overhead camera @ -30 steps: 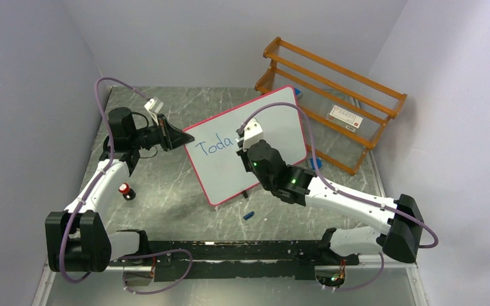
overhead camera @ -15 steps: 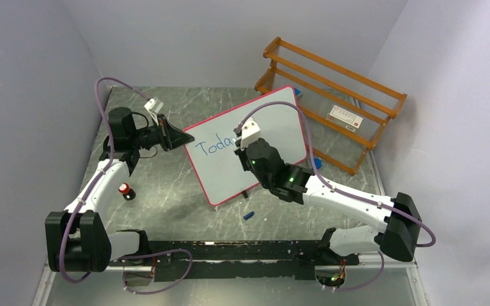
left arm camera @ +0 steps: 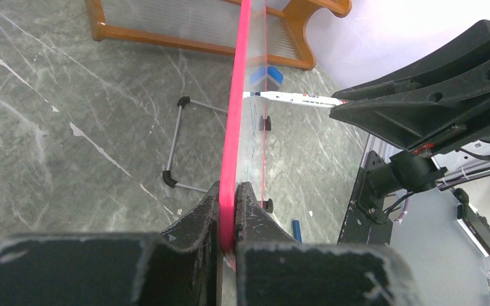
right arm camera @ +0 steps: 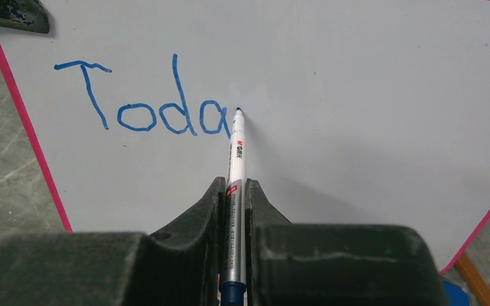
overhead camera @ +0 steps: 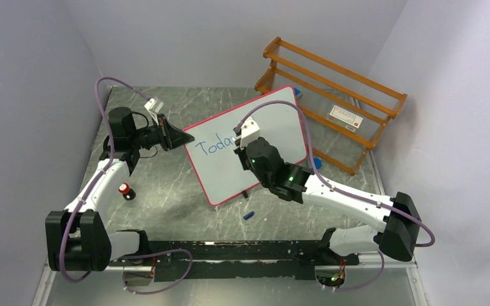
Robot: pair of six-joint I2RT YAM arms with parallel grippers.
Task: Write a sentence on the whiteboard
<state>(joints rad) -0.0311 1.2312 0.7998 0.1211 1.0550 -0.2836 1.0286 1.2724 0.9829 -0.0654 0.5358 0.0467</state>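
Observation:
The whiteboard [overhead camera: 274,121] stands tilted on the table, pink-rimmed, and its near-left edge [left arm camera: 237,108] is pinched by my left gripper [left arm camera: 228,194], which is shut on the rim. The sentence [right arm camera: 147,108] reads "Toda" in blue. My right gripper [right arm camera: 233,188] is shut on a silver-and-white marker [right arm camera: 236,166]. The marker's tip touches the board just right of the last "a". In the top view the right gripper [overhead camera: 240,150] covers the board's middle, and the left gripper [overhead camera: 184,137] sits at its left corner.
An orange wooden rack [overhead camera: 332,70] stands behind the board at the back right. A small red-topped object [overhead camera: 125,190] lies by the left arm. A blue cap [overhead camera: 248,215] lies in front of the board. The board's wire stand [left arm camera: 178,140] rests on the marble table.
My right gripper has shifted slightly left over the board with the marker. The left gripper and the whiteboard have stayed still.

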